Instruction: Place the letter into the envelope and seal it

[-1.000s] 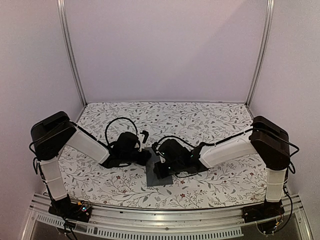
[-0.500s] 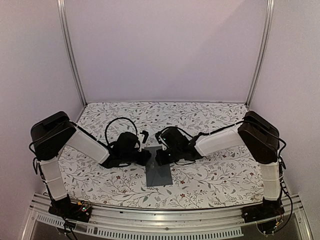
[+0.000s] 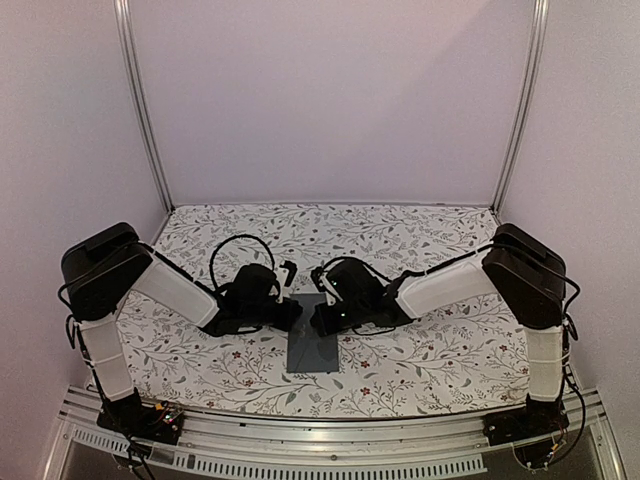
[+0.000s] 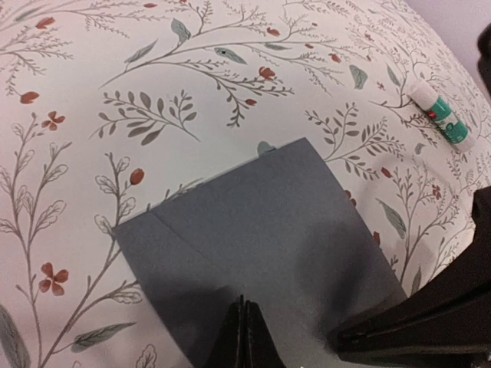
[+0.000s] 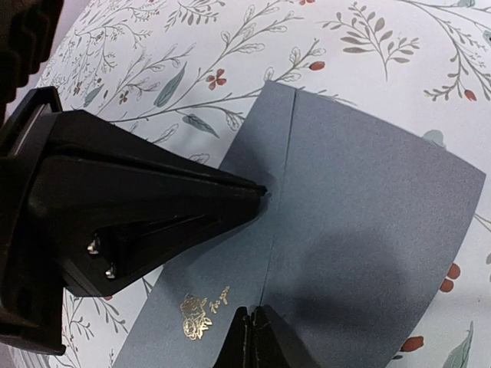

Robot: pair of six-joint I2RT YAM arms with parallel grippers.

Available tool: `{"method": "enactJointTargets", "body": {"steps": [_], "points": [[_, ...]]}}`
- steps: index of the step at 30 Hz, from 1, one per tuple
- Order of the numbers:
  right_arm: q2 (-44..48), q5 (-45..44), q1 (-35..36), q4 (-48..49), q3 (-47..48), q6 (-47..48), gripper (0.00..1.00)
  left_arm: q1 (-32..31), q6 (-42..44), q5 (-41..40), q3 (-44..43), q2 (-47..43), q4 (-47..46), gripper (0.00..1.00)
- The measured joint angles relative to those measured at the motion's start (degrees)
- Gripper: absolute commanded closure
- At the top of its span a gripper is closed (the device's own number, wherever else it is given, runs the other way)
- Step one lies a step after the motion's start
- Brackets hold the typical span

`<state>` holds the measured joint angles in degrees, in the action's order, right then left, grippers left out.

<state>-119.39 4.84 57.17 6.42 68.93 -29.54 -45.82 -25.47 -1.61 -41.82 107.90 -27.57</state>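
The dark slate-grey envelope (image 3: pixel 314 350) lies flat on the floral tablecloth between the two arms. It also shows in the left wrist view (image 4: pixel 261 222) and in the right wrist view (image 5: pixel 360 192), where it has a flap crease and a small gold emblem (image 5: pixel 201 310). My left gripper (image 3: pixel 296 314) is shut, its tip (image 4: pixel 245 305) resting on the envelope's far part. My right gripper (image 3: pixel 318 322) is shut too, its tip (image 5: pixel 252 313) down on the crease, facing the left gripper (image 5: pixel 259 191) closely. The tan letter is not in view.
A small teal-white tube (image 4: pixel 439 113) lies on the cloth beyond the envelope, to its right in the left wrist view. The floral tablecloth (image 3: pixel 420 240) covers the table. Metal frame posts (image 3: pixel 140 110) stand at the back corners, and a rail (image 3: pixel 320 440) runs along the near edge.
My right gripper has moved from the envelope's near half to its far end, beside the left gripper. The envelope has turned slightly, its near end shifting left. The left arm has not moved.
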Motion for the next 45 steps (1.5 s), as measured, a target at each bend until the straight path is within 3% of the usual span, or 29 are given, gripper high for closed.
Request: {"method": "enactJointTargets", "body": {"steps": [21,34,45], "points": [[0.0,-0.2,1.3,-0.6,-0.1,1.1,0.99,0.0,0.2,0.0,0.0,0.0,0.0,1.0],[0.6,-0.4,2.0,4.8,-3.9,-0.3,0.99,0.0,0.2,-0.1,0.0,0.0,0.0,1.0],[3.9,-2.8,5.6,0.3,-5.6,-1.1,0.99,0.0,0.2,0.0,0.6,-1.6,1.4,0.99]]}}
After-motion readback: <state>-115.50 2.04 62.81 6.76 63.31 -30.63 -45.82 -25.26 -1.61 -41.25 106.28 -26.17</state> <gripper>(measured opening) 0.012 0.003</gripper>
